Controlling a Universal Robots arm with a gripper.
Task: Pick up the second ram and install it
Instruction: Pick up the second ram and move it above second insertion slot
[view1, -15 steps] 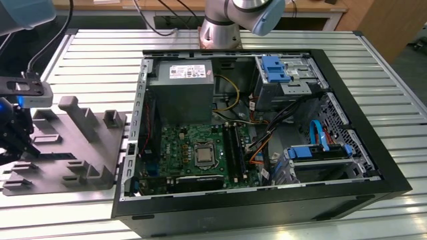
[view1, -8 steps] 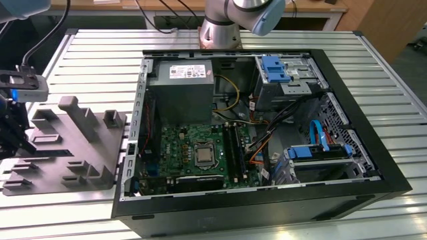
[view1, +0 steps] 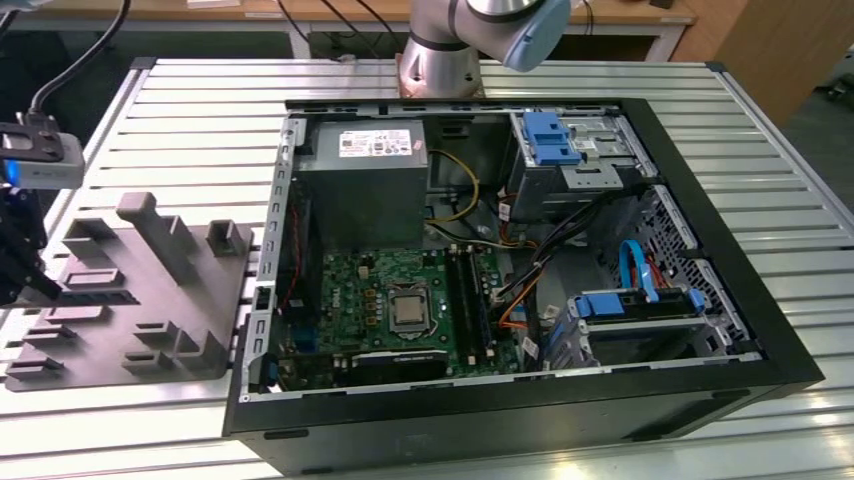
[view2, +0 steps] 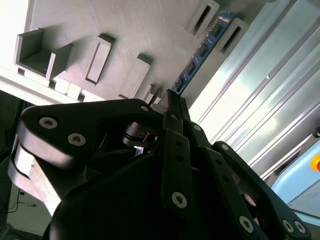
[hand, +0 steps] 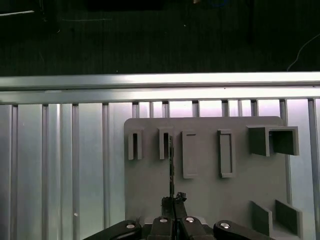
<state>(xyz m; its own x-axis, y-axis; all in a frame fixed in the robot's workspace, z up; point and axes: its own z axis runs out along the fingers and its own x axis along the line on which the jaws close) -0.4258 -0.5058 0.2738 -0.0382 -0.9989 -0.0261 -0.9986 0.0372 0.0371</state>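
Pincer: clenched on one end of the second ram. In both wrist views we see its black fingers meeting on the stick (hand: 173, 199) (view2: 171, 97).
Second ram: a thin blue stick with small black chips (view2: 200, 55). It reaches away from the fingertips along the grey holder plate. In the first wrist view we see it edge-on as a dark line (hand: 171, 165).
Ram's far end: it lies between two raised slot blocks of the plate in the second wrist view. We cannot tell whether it sits in the slot or is lifted clear of it.
Holder plate: a grey slab with upright blocks and narrow slots (view1: 147, 300) (hand: 210, 200). It lies flat on the counter at the exterior view's left, just beside the computer case.
Pincer's place in the scene: at the exterior view's left edge, over the far-left part of the holder plate (view1: 30, 270), well apart from the motherboard.
Counter: ribbed silver metal slats (view1: 200, 110) under both plate and case.
Computer case: black, lying open side up (view1: 534, 400), filling the middle and the exterior view's right.
Motherboard: green (view1: 360, 280), in the near-left part of the case.
Memory slots: long black strips (view1: 467, 290) along the motherboard's right side. We cannot make out what they hold.
Power-supply box: grey (view1: 363, 190), on the far side of the motherboard.
Arm base: mounted at the counter's far edge (view1: 441, 60), behind the case.
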